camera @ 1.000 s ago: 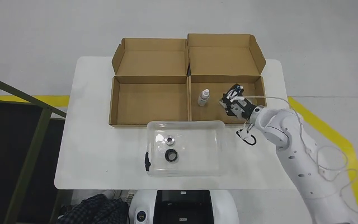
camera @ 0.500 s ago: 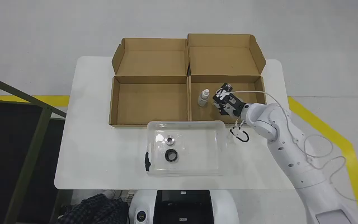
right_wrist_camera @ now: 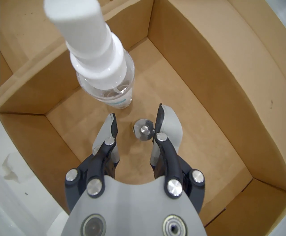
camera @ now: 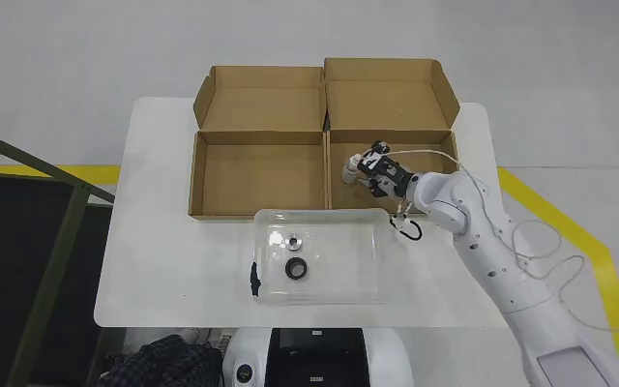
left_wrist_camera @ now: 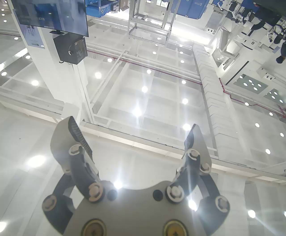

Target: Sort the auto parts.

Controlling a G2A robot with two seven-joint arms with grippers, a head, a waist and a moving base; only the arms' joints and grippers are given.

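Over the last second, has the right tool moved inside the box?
Yes. In the top view the right tool has slid across the right box toward the standing bottle, which stayed put.

No text is legible to me. Print on the hanging screen (left_wrist_camera: pixel 48 15) and the blue panel (left_wrist_camera: pixel 192 7) is too small to read; the bottle (right_wrist_camera: pixel 100 58) shows an unreadable teal mark.

boxes behind, tray in front

on the white rectangular table (camera: pixel 145 242), the left brown cardboard box (camera: pixel 259 179) touches the right brown cardboard box (camera: pixel 406 143), both toward 12 o'clock. the clear plastic tray (camera: pixel 372 281) lies at their 6 o'clock. in the tray, a silver metal disc (camera: pixel 291 241) sits at 12 o'clock of a black ring (camera: pixel 296 269). at the right box's 9 o'clock end stands a clear white-capped spray bottle (right_wrist_camera: pixel 105 67), with a small round metal part (right_wrist_camera: pixel 143 132) just beside it.
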